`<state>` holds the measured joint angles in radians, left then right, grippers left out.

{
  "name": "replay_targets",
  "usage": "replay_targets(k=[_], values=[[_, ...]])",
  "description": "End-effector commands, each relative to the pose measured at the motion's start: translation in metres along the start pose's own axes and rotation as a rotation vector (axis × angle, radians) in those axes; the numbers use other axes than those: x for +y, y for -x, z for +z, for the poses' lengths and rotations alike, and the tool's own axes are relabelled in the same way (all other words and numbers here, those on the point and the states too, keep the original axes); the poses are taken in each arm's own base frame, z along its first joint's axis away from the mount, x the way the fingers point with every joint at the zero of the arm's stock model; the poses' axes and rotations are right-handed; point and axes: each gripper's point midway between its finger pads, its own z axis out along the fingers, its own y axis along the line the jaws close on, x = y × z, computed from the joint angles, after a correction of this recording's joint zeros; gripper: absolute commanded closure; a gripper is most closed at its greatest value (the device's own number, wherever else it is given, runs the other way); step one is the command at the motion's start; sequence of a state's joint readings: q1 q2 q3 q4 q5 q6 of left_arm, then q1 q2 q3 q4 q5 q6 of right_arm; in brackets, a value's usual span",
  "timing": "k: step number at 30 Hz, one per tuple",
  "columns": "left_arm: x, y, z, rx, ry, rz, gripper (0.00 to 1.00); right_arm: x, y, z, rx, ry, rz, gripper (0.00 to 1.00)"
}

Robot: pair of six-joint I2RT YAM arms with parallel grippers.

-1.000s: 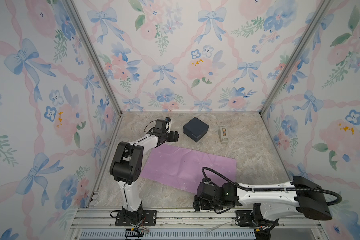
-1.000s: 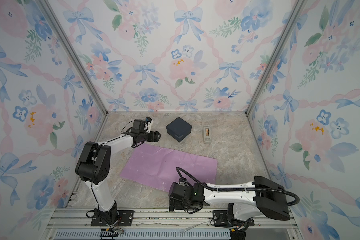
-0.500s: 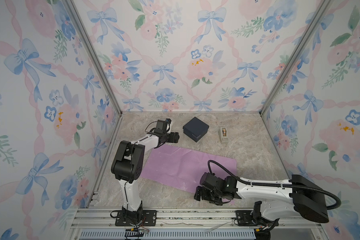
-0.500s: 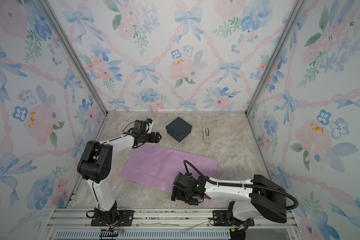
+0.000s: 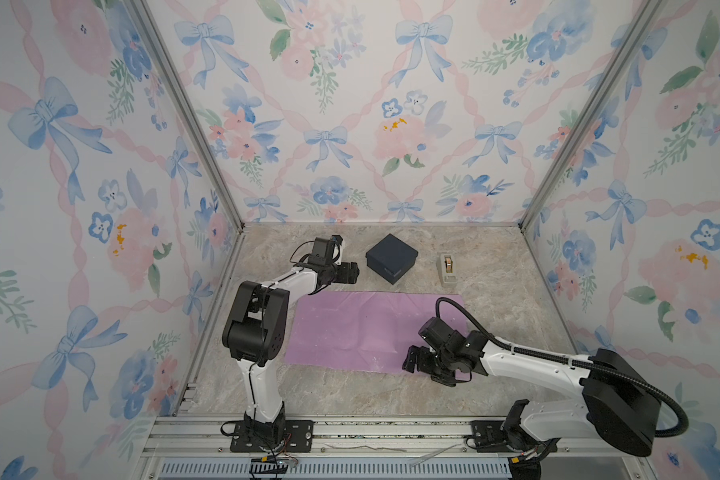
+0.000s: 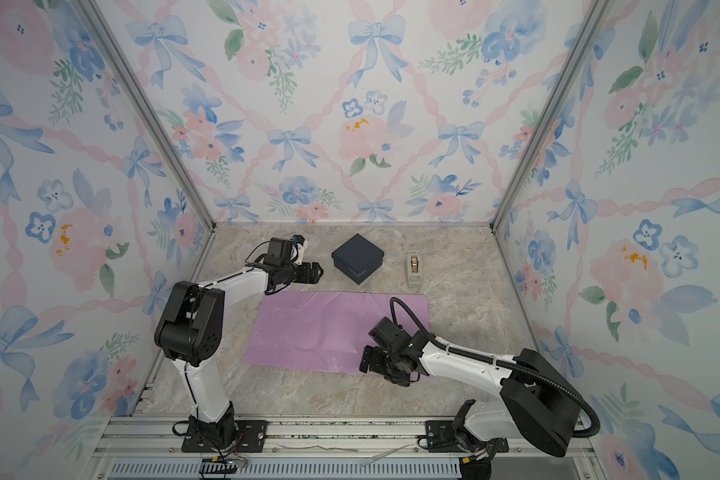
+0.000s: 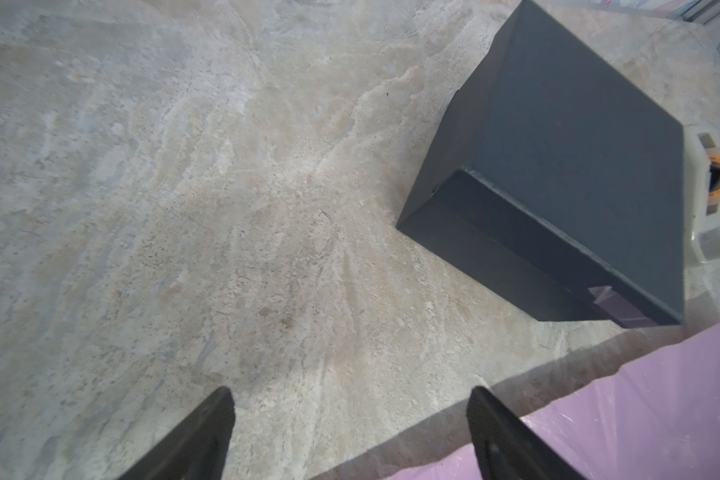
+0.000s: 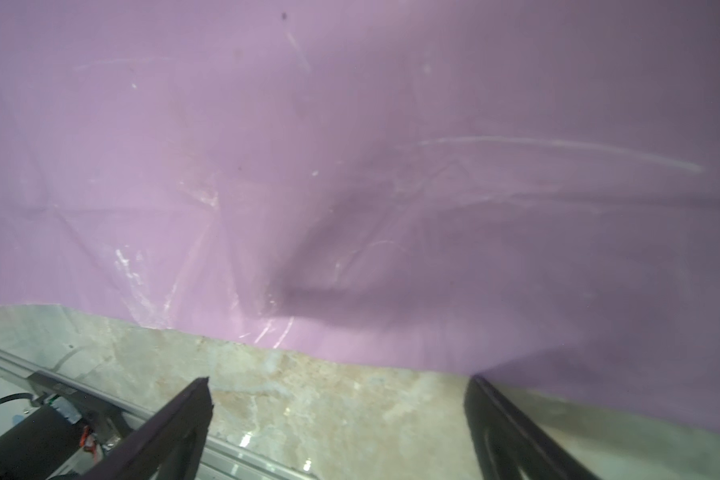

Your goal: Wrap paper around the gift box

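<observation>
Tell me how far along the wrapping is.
Done: the paper lies spread, lilac side up. In hand: nothing; the left gripper is open near the gift box, the right gripper open over the paper's near edge. Remaining: box onto paper, folding, taping.

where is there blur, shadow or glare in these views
Right wrist view: the paper looks soft, with a dark shadow across its middle and pale shiny streaks near its edge. Left wrist view: the gift box is fairly sharp, while the fingertips of the left gripper are dark and blurred. Both top views: even light, no strong glare.
</observation>
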<state>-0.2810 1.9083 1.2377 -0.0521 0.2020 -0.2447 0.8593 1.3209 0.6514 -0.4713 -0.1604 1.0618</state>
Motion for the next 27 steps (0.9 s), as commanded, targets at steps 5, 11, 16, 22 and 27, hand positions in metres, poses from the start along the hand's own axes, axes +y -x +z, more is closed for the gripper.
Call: replay_targets(k=[5, 11, 16, 22, 27], values=[[-0.023, 0.041, 0.007, -0.053, -0.112, -0.051, 0.11, 0.016, 0.037, -0.074, -0.150, 0.119, -0.081, 0.03], [-0.042, 0.079, 0.022, -0.094, -0.214, -0.075, 0.12, 0.052, 0.128, -0.112, -0.363, 0.305, 0.020, 0.01], [-0.053, 0.101, 0.043, -0.103, -0.295, -0.091, 0.12, 0.071, 0.206, -0.114, -0.433, 0.384, 0.114, 0.02], [-0.066, 0.110, 0.066, -0.087, -0.396, -0.127, 0.13, 0.090, 0.272, -0.095, -0.435, 0.418, 0.127, 0.04], [-0.072, 0.107, 0.073, -0.069, -0.424, -0.133, 0.14, 0.092, 0.304, -0.072, -0.413, 0.428, 0.149, 0.04]])
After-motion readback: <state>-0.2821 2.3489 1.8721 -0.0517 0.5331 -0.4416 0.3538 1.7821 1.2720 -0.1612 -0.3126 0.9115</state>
